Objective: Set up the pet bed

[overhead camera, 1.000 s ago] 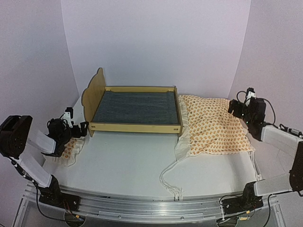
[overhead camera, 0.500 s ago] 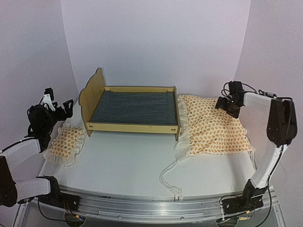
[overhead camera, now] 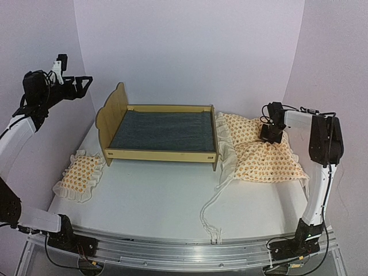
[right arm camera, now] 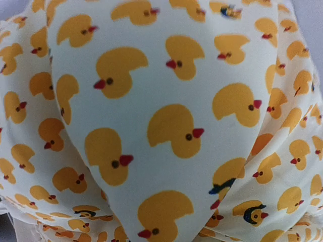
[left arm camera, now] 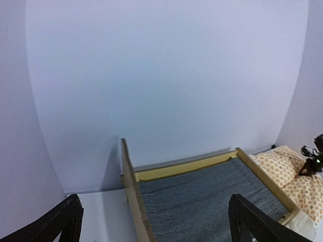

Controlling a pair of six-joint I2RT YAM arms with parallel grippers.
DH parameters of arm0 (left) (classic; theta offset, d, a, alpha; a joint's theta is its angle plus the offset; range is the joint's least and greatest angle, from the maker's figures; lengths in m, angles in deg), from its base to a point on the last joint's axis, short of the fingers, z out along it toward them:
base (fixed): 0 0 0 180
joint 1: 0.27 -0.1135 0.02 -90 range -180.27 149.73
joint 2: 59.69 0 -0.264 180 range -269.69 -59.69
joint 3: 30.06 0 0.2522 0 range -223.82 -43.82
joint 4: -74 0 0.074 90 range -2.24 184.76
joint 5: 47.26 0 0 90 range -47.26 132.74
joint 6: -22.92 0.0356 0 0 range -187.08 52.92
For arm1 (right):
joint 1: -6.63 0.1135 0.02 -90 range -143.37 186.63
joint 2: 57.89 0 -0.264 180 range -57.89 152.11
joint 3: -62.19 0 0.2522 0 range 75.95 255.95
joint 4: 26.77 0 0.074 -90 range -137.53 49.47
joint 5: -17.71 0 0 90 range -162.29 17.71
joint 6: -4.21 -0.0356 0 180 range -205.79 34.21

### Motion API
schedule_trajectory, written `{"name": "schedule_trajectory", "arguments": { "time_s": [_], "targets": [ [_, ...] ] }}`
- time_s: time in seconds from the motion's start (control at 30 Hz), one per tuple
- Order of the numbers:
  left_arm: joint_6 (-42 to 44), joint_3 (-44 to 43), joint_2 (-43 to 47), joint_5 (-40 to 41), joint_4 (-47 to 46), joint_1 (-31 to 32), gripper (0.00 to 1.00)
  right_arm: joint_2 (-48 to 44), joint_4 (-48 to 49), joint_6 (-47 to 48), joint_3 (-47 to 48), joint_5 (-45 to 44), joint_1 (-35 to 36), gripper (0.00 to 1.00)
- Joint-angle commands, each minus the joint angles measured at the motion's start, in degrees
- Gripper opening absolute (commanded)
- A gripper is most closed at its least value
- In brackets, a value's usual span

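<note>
The pet bed is a light-wood frame with a dark grey base and a scalloped headboard, standing at the table's middle back. Left of it lies the duck-print pillow. The ruffled bedding lies bunched to the right of the frame. My right gripper lifts the bedding's far part, shut on a pinched ridge of cloth; in the right wrist view the bedding fills the picture and hides the fingers. My left gripper hangs open high at the far left, its fingers framing the pet bed.
White tie cords trail from the bedding's front edge toward the near table edge. A metal rail with both arm bases runs along the front. Flat pale walls close in at the back and at both sides.
My left arm lifted away from the pillow to high on the left. My right gripper came down on the bedding and shut, and the cloth has drawn up into folds toward it.
</note>
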Motion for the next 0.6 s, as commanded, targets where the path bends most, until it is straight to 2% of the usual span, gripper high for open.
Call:
{"name": "schedule_trajectory", "arguments": {
  "time_s": [0.0, 0.13, 0.33, 0.43, 0.57],
  "targets": [
    [0.48, -5.28, -1.31, -14.66, 4.98, 2.29, 0.99, -10.03, -0.54, 10.82, 9.07, -4.41, 0.07, 0.0],
    [-1.54, -6.93, -2.41, -18.03, 4.5, 3.33, 0.97, -15.34, 3.48, 19.7, 18.25, 3.17, 0.24, 0.0],
    [-1.61, -7.76, -2.54, -19.09, 4.52, 3.4, 0.95, -21.69, 15.33, 30.52, 25.46, 27.8, 2.71, 0.0],
    [-1.48, -7.79, -2.71, -20.98, 4.86, 4.67, 0.95, -20.25, 17.59, 31.1, 32.54, 37.81, 6.26, 0.0],
    [-0.91, -7.73, -3.09, -22.74, 6.16, 6.19, 0.97, -15.25, 21.52, 28.29, 40.23, 44.38, 13.27, 0.0]
  ]
}}
